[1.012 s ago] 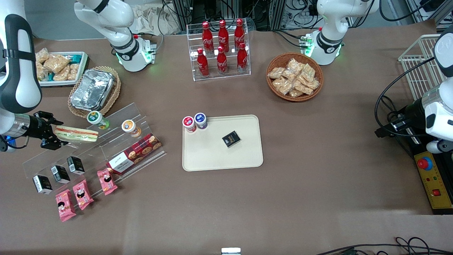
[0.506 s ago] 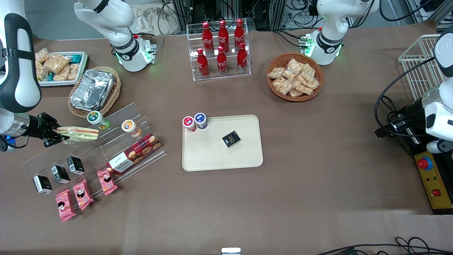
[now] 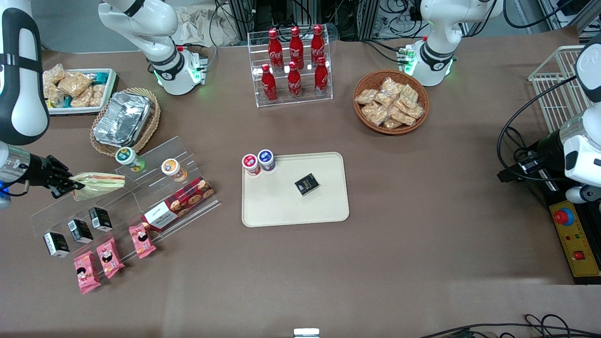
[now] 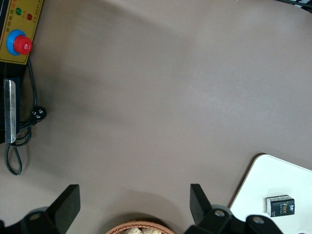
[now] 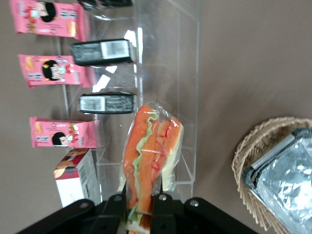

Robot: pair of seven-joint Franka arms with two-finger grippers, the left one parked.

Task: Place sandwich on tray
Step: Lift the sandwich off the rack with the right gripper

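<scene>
Clear-wrapped sandwich [image 3: 97, 182] is gripped at one end by the closed gripper [image 3: 65, 184], seen at the front view's left edge over the acrylic display stand [image 3: 155, 176]. Beige tray [image 3: 286, 206] is located mid-frame, well apart.

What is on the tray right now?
The tray carries a small black box and, at one corner, two round-lidded cups. The sandwich is not on it: the gripper holds it over the clear display stand. What lies under the box is hidden.

Right arm's gripper [image 3: 70, 184] clamped, raised, at working arm's table end.
</scene>
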